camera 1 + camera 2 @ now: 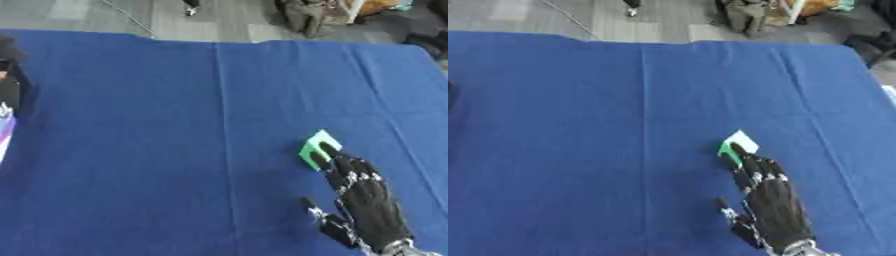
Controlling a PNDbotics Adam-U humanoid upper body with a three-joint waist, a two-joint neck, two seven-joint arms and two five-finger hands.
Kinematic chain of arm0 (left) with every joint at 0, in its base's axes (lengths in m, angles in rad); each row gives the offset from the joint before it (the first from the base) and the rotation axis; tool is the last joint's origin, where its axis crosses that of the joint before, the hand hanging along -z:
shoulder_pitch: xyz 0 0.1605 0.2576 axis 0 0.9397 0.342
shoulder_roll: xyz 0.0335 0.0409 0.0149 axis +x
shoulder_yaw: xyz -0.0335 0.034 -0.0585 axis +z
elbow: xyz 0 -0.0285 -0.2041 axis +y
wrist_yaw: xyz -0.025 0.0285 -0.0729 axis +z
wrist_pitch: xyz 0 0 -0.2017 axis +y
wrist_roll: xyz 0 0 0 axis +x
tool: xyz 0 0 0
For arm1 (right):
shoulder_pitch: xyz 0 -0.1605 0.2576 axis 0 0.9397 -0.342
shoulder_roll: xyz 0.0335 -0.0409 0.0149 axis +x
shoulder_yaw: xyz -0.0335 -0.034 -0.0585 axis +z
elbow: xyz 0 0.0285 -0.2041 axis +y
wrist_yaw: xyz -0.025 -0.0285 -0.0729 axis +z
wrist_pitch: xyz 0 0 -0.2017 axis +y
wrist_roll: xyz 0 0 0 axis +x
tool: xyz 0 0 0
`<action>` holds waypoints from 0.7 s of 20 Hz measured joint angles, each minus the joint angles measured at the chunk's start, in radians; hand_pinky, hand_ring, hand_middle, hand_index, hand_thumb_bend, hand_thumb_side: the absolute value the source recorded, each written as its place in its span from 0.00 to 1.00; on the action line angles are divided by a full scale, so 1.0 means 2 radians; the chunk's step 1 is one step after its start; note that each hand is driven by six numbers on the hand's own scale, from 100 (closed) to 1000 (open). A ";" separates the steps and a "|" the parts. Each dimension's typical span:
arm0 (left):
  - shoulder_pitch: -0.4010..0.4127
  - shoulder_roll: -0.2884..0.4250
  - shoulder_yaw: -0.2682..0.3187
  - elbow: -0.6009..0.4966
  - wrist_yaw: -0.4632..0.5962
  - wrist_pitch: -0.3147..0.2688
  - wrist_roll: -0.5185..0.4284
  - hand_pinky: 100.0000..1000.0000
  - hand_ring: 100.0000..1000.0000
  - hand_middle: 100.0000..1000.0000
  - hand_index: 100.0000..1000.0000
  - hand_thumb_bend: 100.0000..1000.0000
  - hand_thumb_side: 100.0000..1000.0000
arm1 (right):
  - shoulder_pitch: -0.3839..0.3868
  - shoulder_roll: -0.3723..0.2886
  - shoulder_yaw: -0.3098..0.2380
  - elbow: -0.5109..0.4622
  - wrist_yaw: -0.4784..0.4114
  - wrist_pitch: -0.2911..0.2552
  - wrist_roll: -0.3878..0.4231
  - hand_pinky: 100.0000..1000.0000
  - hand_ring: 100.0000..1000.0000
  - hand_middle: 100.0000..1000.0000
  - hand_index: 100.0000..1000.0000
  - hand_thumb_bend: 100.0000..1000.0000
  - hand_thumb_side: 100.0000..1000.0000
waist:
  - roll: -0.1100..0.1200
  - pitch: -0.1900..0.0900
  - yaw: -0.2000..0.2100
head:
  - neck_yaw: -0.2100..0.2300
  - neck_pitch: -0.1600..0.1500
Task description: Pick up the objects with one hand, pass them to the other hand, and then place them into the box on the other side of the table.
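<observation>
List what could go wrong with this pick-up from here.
1. The right hand lies flat, its straight fingers only on the green block's near side; a push may slide it away over the blue cloth.
2. No box shows clearly in either view, so the drop spot is uncertain.

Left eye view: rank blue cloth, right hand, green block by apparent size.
1. Blue cloth, covers most of the view.
2. Right hand, fingers straight, tips on the block; it sits nearer the camera, so it may look bigger than it is.
3. Green block, smallest, partly hidden by the fingers.
</observation>
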State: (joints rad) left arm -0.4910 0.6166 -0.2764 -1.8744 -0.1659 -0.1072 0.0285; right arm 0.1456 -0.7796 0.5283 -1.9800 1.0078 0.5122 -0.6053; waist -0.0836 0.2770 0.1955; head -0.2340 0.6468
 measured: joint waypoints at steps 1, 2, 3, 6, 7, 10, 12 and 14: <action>0.006 0.000 -0.003 -0.011 0.007 0.004 -0.005 1.00 1.00 0.69 0.89 0.00 0.73 | 0.010 -0.003 0.001 -0.001 -0.007 0.000 0.000 0.70 0.75 0.90 0.89 0.45 0.13 | -0.001 0.001 -0.001 | 0.001 0.000; 0.010 0.000 -0.006 -0.022 0.013 0.009 -0.011 1.00 1.00 0.69 0.88 0.00 0.73 | 0.021 -0.005 0.000 -0.002 -0.014 0.000 0.000 0.68 0.74 0.89 0.90 0.45 0.13 | -0.001 0.001 -0.002 | 0.002 -0.002; 0.014 -0.001 -0.008 -0.032 0.021 0.015 -0.017 1.00 1.00 0.69 0.88 0.00 0.74 | 0.030 -0.007 -0.004 -0.004 -0.021 0.000 0.000 0.66 0.73 0.89 0.90 0.45 0.12 | -0.002 0.001 -0.001 | 0.002 -0.002; 0.022 -0.007 -0.009 -0.048 0.041 0.034 -0.037 1.00 1.00 0.69 0.88 0.02 0.76 | 0.031 -0.010 -0.028 -0.005 -0.042 -0.005 -0.005 0.58 0.69 0.89 0.89 0.44 0.10 | -0.002 0.001 -0.002 | 0.001 -0.003; 0.024 -0.010 -0.009 -0.050 0.049 0.041 -0.043 1.00 1.00 0.69 0.88 0.02 0.77 | 0.025 -0.010 -0.038 -0.005 -0.049 -0.010 -0.010 0.58 0.69 0.89 0.89 0.38 0.13 | -0.003 0.001 -0.002 | 0.001 -0.003; 0.029 -0.016 -0.006 -0.052 0.069 0.061 -0.064 1.00 1.00 0.69 0.88 0.03 0.78 | 0.002 -0.017 -0.071 -0.005 -0.070 -0.027 -0.027 0.58 0.69 0.89 0.89 0.44 0.09 | -0.005 0.001 -0.007 | 0.001 -0.003; 0.031 -0.018 -0.002 -0.053 0.084 0.073 -0.076 1.00 1.00 0.69 0.88 0.03 0.78 | -0.004 -0.022 -0.094 -0.005 -0.084 -0.040 -0.040 0.59 0.70 0.89 0.89 0.44 0.09 | -0.005 0.001 -0.008 | 0.001 -0.003; 0.031 -0.018 0.002 -0.054 0.099 0.083 -0.087 1.00 1.00 0.69 0.88 0.03 0.79 | -0.002 -0.029 -0.118 -0.005 -0.100 -0.055 -0.055 0.59 0.70 0.89 0.89 0.42 0.10 | -0.005 0.001 -0.008 | 0.001 -0.003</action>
State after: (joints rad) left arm -0.4288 0.5800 -0.2732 -1.9818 0.0322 0.0594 -0.1458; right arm 0.1420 -0.8383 0.2933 -1.9904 0.8088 0.4029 -0.7147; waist -0.0932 0.2783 0.1786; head -0.2317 0.6399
